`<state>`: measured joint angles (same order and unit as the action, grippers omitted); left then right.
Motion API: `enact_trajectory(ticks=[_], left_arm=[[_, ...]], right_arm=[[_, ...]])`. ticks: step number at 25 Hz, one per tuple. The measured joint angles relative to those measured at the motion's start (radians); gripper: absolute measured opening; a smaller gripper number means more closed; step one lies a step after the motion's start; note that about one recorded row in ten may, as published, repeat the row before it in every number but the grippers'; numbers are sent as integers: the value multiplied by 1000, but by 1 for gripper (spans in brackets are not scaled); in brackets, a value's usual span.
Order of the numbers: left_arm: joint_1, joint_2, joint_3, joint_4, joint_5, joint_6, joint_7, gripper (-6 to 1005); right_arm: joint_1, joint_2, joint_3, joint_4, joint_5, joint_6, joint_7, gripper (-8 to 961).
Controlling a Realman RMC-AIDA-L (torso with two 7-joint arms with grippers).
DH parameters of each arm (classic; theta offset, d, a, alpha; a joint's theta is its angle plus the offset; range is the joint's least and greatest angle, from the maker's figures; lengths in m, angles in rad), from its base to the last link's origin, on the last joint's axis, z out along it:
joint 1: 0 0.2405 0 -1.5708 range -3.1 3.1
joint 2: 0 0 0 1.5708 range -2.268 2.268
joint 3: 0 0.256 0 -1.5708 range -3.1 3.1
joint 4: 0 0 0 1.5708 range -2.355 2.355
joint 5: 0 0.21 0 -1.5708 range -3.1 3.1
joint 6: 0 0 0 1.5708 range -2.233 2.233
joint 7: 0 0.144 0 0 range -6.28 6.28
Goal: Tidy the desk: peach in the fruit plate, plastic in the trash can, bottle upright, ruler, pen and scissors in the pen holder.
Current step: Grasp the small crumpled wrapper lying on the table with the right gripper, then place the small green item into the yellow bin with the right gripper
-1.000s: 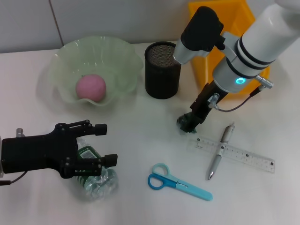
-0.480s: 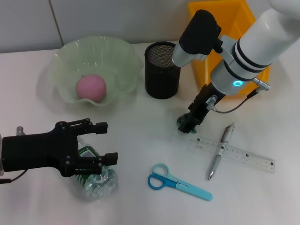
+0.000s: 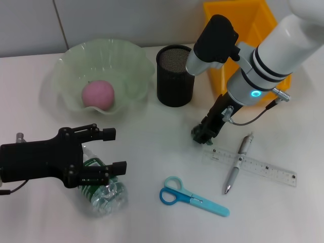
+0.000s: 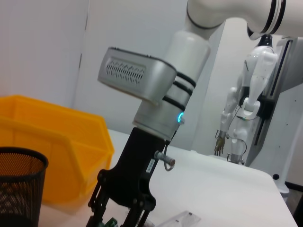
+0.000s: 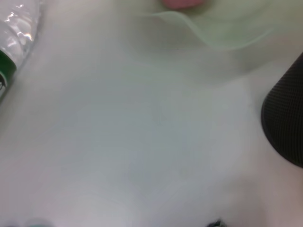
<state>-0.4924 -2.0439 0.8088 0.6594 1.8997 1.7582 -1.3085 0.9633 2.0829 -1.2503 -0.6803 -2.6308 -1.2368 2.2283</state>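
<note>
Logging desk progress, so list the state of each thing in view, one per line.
Peach: in the fruit plate.
Bottle: lying on its side, under the left pincer.
Left pincer: open.
Right pincer: closing on plastic, low over the table.
Pen holder: upright, nothing visible inside.
Ruler: flat on the table.
Pen: lying across the ruler.
Scissors: flat, closed.

text: none legible | ruler [image 3: 250,163]: marks too small to read

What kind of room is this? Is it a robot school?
Probably a robot lab. Another white robot stands in the background, and the white table holds practice items: scissors, a ruler and a pen holder.
</note>
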Motion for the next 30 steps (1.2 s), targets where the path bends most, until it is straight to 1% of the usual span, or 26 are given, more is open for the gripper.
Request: enact_trajectory(ticks=[2, 6, 10, 14, 17, 23, 26, 30], left_arm=[[0, 1, 0, 0, -2, 2, 0, 860], [0, 5, 0, 0, -11, 9, 0, 860], [-1, 5, 0, 0, -11, 10, 0, 860], [-3, 6, 0, 0, -12, 10, 0, 860], [-4, 6, 0, 0, -12, 10, 0, 860], [-5, 6, 0, 0, -12, 9, 0, 860], [-5, 6, 0, 0, -12, 9, 0, 860], [-6, 5, 0, 0, -12, 11, 0, 860]], right_arm=[[0, 0, 0, 3, -1, 3, 0, 585], [-1, 0, 0, -5, 2, 1, 0, 339], [-2, 0, 3, -23, 2, -21, 7, 319], [-15, 0, 11, -98, 3, -92, 30, 298], [-37, -1, 13, -199, 4, -169, 61, 283], [-101, -6, 25, -486, 3, -330, 139, 277], [-115, -9, 72, -599, -3, -377, 164, 277], [-120, -21, 186, -676, -21, -394, 185, 277]])
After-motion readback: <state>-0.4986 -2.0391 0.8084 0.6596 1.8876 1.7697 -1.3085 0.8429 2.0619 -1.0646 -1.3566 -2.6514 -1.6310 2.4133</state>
